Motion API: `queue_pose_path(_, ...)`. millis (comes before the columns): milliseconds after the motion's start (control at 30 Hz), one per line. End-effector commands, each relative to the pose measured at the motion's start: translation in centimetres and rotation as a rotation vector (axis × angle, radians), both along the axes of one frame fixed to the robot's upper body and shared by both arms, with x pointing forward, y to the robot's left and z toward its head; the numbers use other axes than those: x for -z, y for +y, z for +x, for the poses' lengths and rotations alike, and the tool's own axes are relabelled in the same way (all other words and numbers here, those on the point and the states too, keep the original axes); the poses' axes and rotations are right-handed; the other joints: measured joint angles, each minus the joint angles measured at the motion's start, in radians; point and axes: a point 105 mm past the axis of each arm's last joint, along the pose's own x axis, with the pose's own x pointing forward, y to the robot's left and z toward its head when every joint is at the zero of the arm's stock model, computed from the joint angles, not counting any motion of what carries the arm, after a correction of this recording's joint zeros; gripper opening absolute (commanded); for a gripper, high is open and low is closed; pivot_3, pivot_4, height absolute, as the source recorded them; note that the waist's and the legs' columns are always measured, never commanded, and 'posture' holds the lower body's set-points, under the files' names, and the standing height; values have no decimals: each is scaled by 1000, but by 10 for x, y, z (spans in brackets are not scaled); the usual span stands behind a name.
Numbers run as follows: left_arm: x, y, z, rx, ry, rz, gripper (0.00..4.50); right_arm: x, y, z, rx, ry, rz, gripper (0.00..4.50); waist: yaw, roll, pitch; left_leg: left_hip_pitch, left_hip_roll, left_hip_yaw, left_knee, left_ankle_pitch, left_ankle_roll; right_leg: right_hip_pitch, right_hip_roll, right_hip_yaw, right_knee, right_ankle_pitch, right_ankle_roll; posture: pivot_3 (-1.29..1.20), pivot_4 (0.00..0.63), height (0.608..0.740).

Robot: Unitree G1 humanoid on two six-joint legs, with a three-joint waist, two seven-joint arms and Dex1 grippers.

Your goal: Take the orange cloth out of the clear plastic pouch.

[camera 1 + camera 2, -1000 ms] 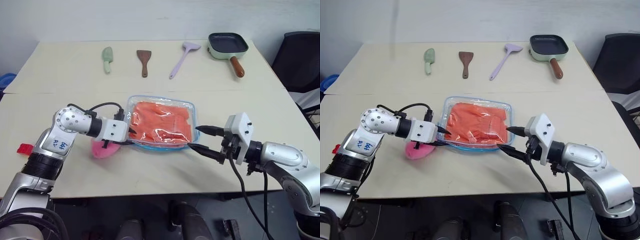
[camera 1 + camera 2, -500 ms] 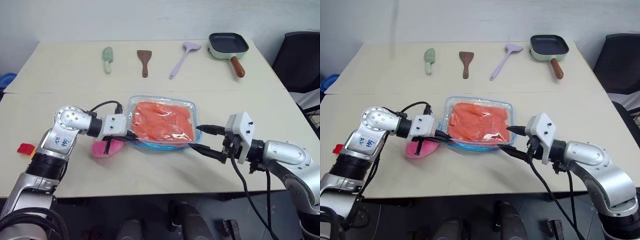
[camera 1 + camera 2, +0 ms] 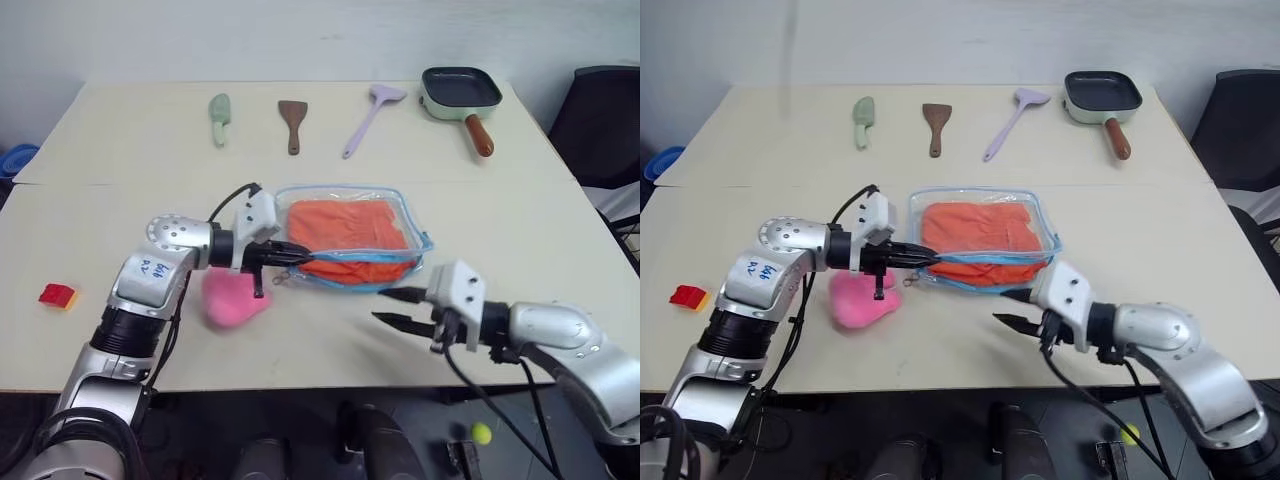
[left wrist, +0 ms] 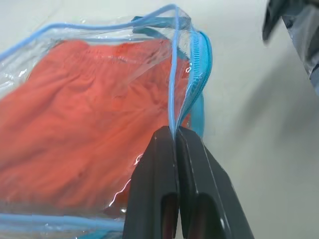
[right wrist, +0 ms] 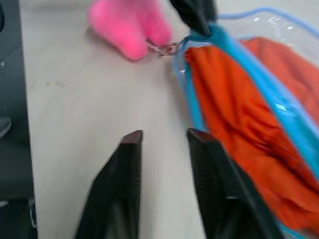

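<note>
**Left end effector pinches the pouch's blue edge; cloth still inside**

The bench (image 3: 520, 230) is a pale, wide surface, and the clear plastic pouch (image 3: 352, 194) near its middle serves as the landmark for everything else. The pouch is see-through with light blue edging and a zipper, and its near long edge is lifted and gaping. The orange cloth (image 3: 350, 225) lies inside the pouch, bunched and filling most of it.

The left end effector (image 3: 303, 256) comes in from the pouch's left side with its two black fingers pressed together on the pouch's blue edging; the left wrist view shows the edge strip caught between the fingertips (image 4: 167, 137). The right end effector (image 3: 392, 306) hangs just in front of the pouch's near right corner, its fingers (image 5: 130, 149) standing a little apart with nothing between them, and not touching the pouch.

A fluffy pink heart-shaped plush (image 3: 235, 300) lies on the bench just beside the pouch's near left corner, under the left arm.

Well behind the pouch, along the far side of the bench, sits a row of kitchen things: a square pan (image 3: 458, 88) with a brown handle to the far right, a lilac spatula (image 3: 366, 118) behind the pouch's right half, a brown spatula (image 3: 292, 122) behind its left edge, and a green scoop (image 3: 219, 115) further left.

A small red-and-orange toy block (image 3: 57, 295) lies well to the left of the pouch, near the bench's edge.
</note>
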Motion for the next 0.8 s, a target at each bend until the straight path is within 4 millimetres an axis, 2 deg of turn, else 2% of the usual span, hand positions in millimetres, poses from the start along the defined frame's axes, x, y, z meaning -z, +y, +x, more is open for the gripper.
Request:
queue_pose_path(33,-4,-8,-9,58,-57,19,0,-5,1,20,40,-120,-50,468,-5,0,0,0,0,0,0,0,0,0,0,0,0,0,0,0,150,740)
queue_pose_path(167,-2,-7,-7,58,-74,39,0,-4,6,49,76,-224,-101,468,-8,0,0,1,0,0,0,1,-1,0,0,1,0,0,-1,0,150,740)
queue_pose_path(233,-2,-6,-6,51,-77,38,0,0,6,57,74,-245,-132,468,-7,0,0,1,0,0,0,1,-1,-1,0,0,0,0,-1,0,150,740)
queue_pose_path(267,-2,-6,-5,50,-79,38,0,3,7,57,53,-250,-155,635,-7,0,0,0,0,0,0,1,-1,-1,0,0,1,0,-1,0,150,740)
queue_pose_path(333,-1,-7,-6,49,-82,36,0,7,8,58,31,-272,-183,1095,-5,0,0,0,0,0,0,1,-1,-1,0,0,1,0,-1,0,150,740)
queue_pose_path(533,1,-10,-8,51,-97,37,0,9,18,58,-13,-315,-185,3154,-6,0,0,0,1,-1,0,1,-1,-1,0,-1,1,0,-1,0,150,740)
queue_pose_path(800,-2,-10,-11,54,-104,25,0,15,22,65,-23,-335,-210,3154,-8,0,0,0,1,-1,0,1,-1,-1,0,-1,1,0,-1,0,150,740)
